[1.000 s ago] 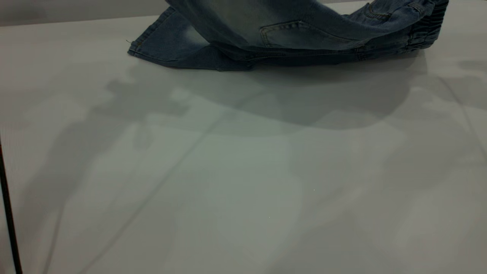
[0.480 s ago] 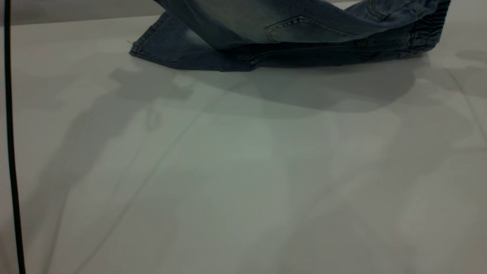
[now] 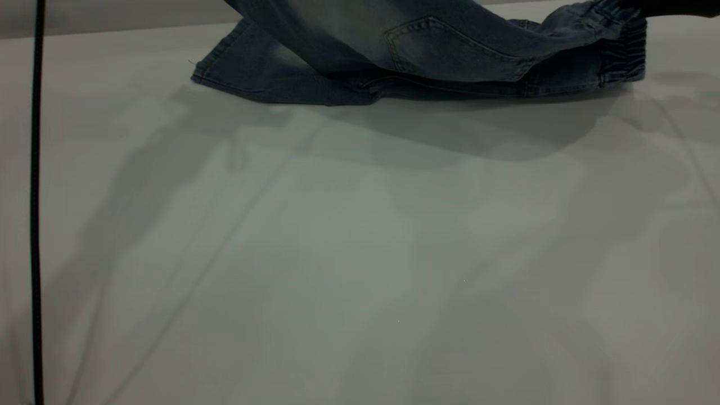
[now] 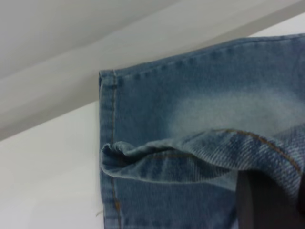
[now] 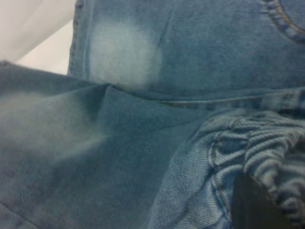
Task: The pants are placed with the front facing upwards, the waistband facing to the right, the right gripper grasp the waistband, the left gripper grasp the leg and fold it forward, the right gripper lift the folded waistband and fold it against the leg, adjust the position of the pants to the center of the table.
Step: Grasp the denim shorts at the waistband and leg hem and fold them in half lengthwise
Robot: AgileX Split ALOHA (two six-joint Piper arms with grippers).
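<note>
The blue denim pants [image 3: 427, 53] lie at the far edge of the table [image 3: 360, 253]. Their upper layer is held up off the lower one and hangs over it. One leg hem [image 3: 225, 67] rests flat at the left. The ruched waistband [image 3: 619, 50] is at the right, its top edge raised toward a dark part of my right gripper [image 3: 680, 7]. In the right wrist view my right gripper [image 5: 259, 202] is shut on the waistband [image 5: 267, 157]. In the left wrist view my left gripper [image 4: 269, 191] is shut on the folded leg hem [image 4: 190, 157], above the flat leg [image 4: 200, 105].
A thin black cable [image 3: 36, 202] hangs down at the far left of the exterior view. Wide bare table surface stretches from the pants to the near edge, crossed by the arms' shadows.
The lifted layer and the waistband have sunk lower. The black cable has drifted to the right.
</note>
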